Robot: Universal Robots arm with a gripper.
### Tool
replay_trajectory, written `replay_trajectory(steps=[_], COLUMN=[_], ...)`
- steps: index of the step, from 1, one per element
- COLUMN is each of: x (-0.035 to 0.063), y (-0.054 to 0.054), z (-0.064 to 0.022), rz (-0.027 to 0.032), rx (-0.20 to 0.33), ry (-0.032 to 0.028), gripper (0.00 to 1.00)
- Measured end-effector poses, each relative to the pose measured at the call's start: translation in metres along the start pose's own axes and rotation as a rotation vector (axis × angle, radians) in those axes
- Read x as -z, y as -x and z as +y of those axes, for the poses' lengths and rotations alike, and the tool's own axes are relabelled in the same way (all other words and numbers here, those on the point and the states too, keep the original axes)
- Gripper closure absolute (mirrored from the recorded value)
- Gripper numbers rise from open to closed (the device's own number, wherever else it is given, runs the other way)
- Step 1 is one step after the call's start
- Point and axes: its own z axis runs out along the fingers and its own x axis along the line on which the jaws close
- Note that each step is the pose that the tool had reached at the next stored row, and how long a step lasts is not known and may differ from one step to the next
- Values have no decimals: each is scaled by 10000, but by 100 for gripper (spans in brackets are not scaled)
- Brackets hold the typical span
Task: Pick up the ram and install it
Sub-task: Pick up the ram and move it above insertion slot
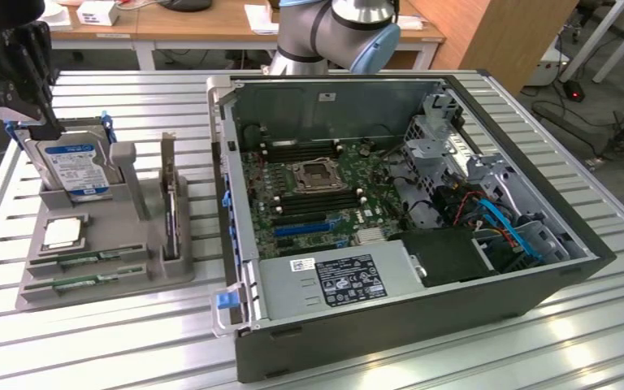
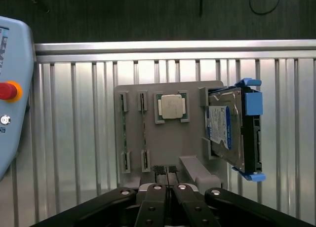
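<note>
The black two-fingered gripper [image 1: 43, 128] [image 2: 168, 181] hangs over the grey plastic holder [image 1: 127, 280] [image 2: 192, 96] at the exterior view's left. Its fingers are pressed together with nothing between them.

The two long, narrow green circuit-board ram sticks [image 1: 87, 259] [image 2: 123, 133] rest on edge in parallel slots at the end of the holder nearest the exterior camera. The second stick [image 1: 82, 281] [image 2: 143, 133] lies just beside the first. The gripper touches neither; it is well apart from them.

At the holder's other end stands the silver hard drive with a blue label [image 1: 77, 166] [image 2: 224, 131], upright in its blue plastic bracket. A square silver processor chip [image 1: 62, 232] [image 2: 171, 107] lies flat between the drive and the ram sticks. The tall dark expansion card [image 1: 168, 195] stands upright along the holder's side facing the open black computer case [image 1: 572, 268] (its green motherboard lies exposed inside).

Holder and case both sit on the slatted metal table [image 1: 9, 325] [image 2: 74, 138]. In the wrist view a pale blue pendant with a red button [image 2: 10, 89] lies beyond the ram end of the holder.
</note>
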Motion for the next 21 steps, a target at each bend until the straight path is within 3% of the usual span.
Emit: replay_trajectory(steps=[5, 8, 10, 11, 21], x=[0, 0, 0, 0, -123], y=[0, 0, 0, 0, -3], z=[0, 0, 0, 0, -6], rz=[0, 0, 0, 0, -1], rx=[0, 0, 0, 0, 0], ry=[0, 0, 0, 0, -1], gripper=[84, 66, 66, 59, 59])
